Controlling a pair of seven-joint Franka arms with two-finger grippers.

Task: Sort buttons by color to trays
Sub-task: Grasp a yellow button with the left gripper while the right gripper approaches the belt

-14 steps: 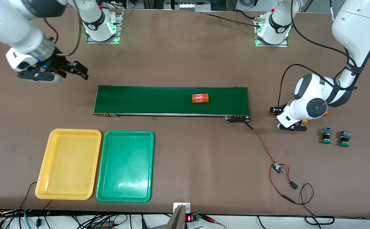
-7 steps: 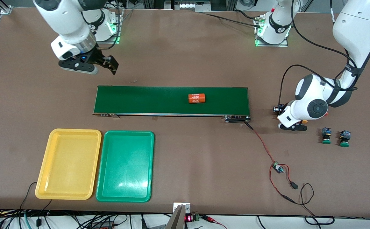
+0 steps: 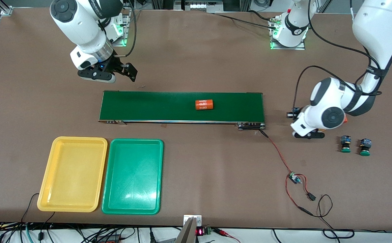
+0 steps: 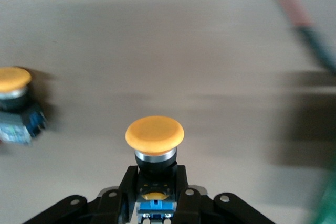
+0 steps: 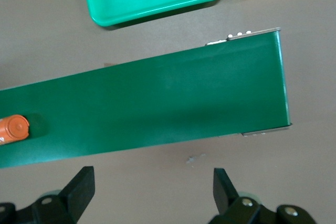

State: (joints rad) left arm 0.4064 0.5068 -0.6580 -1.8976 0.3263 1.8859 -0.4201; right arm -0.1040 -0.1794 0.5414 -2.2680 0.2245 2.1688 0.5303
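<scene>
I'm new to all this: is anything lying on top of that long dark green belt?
One orange cylinder printed 4680 lies on the conveyor belt; the rest shows bare green. No button is on it. Whatever is beneath the belt is covered.

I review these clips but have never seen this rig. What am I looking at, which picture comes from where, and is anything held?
Two white robot arms stand at a brown table. The wide picture comes from a high camera facing them; the other two come from cameras on their wrists.

The left gripper, at its arm's end of the table, is shut on an orange button; a second orange button lies beside it. Two green buttons sit nearer the front camera.

The right gripper hangs open by the end of a green conveyor belt, which carries an orange cylinder. A yellow tray and a green tray hold nothing.
</scene>
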